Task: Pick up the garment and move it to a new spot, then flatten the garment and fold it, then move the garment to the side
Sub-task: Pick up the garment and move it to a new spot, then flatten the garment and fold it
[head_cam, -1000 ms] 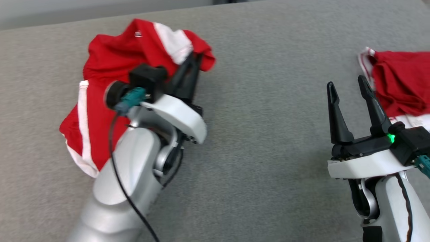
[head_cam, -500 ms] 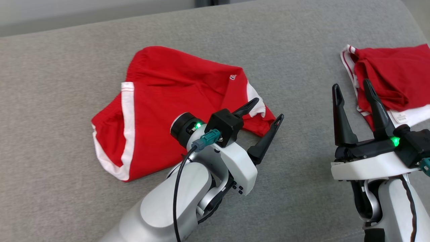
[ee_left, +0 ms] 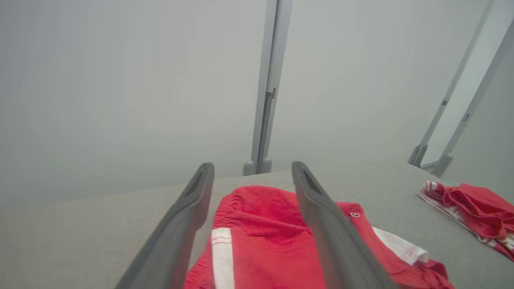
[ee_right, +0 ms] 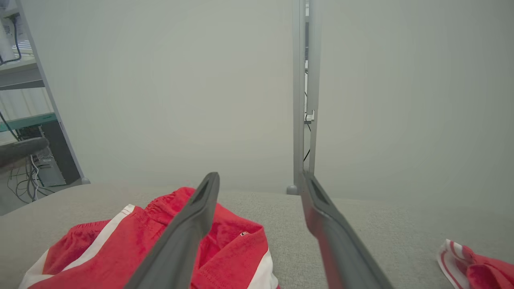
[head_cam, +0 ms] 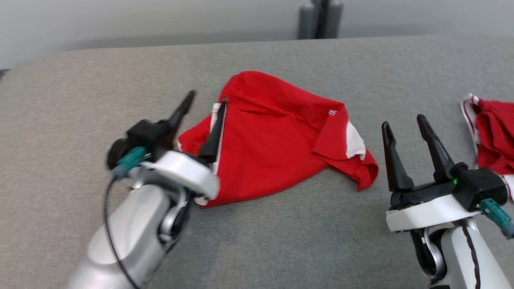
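Note:
The garment [head_cam: 277, 136], red shorts with white side stripes, lies crumpled and loose in the middle of the grey padded surface [head_cam: 281, 241]. My left gripper [head_cam: 207, 98] stands open at its left edge, fingers above the white stripe, holding nothing. To the right of the shorts' lower corner, my right gripper [head_cam: 403, 121] is open and empty. In the left wrist view the garment [ee_left: 265, 224] lies under and beyond the left gripper [ee_left: 253, 165]. The right wrist view has the garment [ee_right: 132, 249] to the lower left of the right gripper [ee_right: 260, 175].
A second red and white garment [head_cam: 494, 140] lies bunched at the far right edge, also in the wrist views [ee_left: 474, 208] [ee_right: 478, 269]. Grey poles [head_cam: 320, 18] stand behind the surface against a pale wall. Open grey surface lies in front of both grippers.
My left gripper opened and let go of the garment, which now lies on the surface. The left arm swung from its right side to its left edge. The head camera has shifted.

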`<state>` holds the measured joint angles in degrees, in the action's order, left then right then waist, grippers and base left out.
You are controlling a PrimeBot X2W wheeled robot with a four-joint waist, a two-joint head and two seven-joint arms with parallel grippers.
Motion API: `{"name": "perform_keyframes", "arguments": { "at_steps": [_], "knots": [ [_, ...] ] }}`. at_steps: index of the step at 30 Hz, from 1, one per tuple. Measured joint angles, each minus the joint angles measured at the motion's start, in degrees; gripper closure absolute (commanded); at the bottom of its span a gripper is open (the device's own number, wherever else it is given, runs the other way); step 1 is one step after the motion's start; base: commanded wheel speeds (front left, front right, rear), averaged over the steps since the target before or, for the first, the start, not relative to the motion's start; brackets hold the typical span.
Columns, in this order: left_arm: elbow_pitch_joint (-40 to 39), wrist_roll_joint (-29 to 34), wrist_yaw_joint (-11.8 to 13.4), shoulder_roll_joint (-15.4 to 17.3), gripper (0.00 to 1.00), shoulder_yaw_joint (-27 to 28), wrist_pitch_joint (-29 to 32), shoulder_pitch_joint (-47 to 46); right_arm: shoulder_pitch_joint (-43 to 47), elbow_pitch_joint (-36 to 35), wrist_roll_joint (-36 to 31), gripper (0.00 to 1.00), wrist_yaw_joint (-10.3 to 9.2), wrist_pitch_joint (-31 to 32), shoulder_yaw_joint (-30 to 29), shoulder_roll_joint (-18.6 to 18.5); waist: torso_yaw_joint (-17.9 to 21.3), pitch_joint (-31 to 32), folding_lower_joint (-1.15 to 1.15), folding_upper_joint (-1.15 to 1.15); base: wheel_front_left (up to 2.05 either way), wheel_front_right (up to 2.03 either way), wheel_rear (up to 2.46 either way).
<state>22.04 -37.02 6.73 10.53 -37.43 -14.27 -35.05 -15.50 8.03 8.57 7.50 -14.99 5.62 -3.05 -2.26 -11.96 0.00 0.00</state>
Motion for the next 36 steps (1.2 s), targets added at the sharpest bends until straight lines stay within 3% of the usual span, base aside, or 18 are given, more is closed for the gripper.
{"name": "perform_keyframes", "arguments": {
  "at_steps": [4,9,18,22,28,36],
  "knots": [
    [-3.19,0.47,0.11,4.19,0.0,6.88,-0.65,6.62,0.87,1.87,0.1,0.0,0.0,0.0,1.63,-0.56,-3.39,2.07,0.0,0.0,0.0,0.0,0.0],
    [-7.22,4.36,-1.02,5.53,0.0,14.21,-0.71,16.25,1.46,3.9,0.53,0.0,0.0,0.03,2.7,-1.0,-6.46,3.44,0.0,0.0,0.0,0.0,0.0],
    [-9.32,9.03,-5.53,-1.58,0.0,21.81,-0.71,24.35,-0.16,7.5,1.52,0.0,0.0,2.72,8.11,-2.34,-11.33,4.59,0.0,0.0,0.0,0.0,0.0],
    [-8.39,11.2,-7.67,-3.92,0.0,22.87,-0.71,24.51,-5.54,11.07,2.35,0.0,0.01,7.77,15.57,-3.94,-13.34,4.07,0.0,0.0,0.0,0.0,0.0],
    [-5.61,13.34,-9.66,-6.39,0.0,23.56,-0.71,24.42,-14.64,18.87,5.7,0.0,0.01,11.54,21.45,-6.42,-16.97,2.64,0.0,0.0,0.0,0.0,0.0],
    [-3.98,13.33,-11.0,-7.59,0.0,23.26,-0.71,24.18,-23.36,30.86,8.13,0.0,0.01,12.95,22.57,-8.53,-22.66,0.59,0.0,0.0,0.0,0.0,0.0]
  ]
}}
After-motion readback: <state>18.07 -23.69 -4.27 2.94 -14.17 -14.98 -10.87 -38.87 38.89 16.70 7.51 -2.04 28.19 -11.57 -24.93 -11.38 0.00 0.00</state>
